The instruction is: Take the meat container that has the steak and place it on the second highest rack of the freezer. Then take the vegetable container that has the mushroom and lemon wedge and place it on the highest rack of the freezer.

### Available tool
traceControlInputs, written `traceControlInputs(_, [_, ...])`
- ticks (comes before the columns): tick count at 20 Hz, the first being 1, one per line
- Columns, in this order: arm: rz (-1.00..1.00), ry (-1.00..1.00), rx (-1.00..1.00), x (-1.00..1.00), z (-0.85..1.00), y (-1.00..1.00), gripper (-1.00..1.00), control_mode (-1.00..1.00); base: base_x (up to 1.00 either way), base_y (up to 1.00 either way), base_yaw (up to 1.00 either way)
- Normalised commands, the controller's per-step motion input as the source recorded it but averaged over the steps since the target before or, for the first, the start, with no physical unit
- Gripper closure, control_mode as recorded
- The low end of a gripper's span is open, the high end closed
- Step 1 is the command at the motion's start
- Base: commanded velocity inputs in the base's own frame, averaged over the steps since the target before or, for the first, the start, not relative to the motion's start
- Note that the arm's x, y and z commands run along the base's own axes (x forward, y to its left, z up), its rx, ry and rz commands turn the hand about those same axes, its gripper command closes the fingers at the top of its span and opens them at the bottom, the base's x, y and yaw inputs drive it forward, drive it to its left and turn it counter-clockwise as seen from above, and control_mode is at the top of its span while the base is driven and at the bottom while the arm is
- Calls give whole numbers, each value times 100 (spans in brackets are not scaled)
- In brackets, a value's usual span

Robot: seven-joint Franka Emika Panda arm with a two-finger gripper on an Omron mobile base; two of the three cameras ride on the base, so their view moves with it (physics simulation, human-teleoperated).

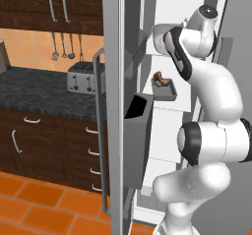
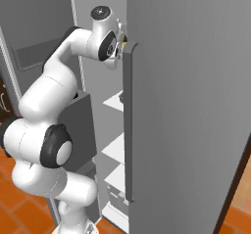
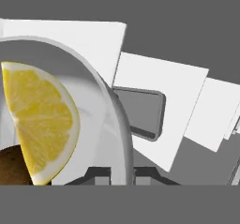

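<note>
Gripping the vegetable container (image 3: 112,124) by its rim, gripper (image 3: 117,175) clenched; lemon wedge (image 3: 40,120) and mushroom (image 3: 11,167) inside, apparently over the freezer's (image 2: 186,105) upper shelves. Meat container (image 1: 165,90) with steak (image 1: 161,79) on a shelf's front edge.

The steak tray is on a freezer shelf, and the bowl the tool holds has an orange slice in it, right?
Not quite. The slice in the bowl is a yellow lemon wedge, not orange; the hand view shows it. The steak tray does sit on a freezer shelf.
</note>
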Motion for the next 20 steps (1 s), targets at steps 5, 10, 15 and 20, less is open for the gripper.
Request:
traceControlInputs(5, [-1, 0, 0, 73, 0, 0, 100, -100, 0, 0, 0])
traceControlInputs(10, [-3, 0, 0, 59, -10, -3, 100, -100, 0, 0, 0])
traceControlInputs(15, [-1, 0, 0, 50, -9, -30, 100, -100, 0, 0, 0])
traceControlInputs(20, [-1, 2, 0, 58, -19, -16, 100, -100, 0, 0, 0])
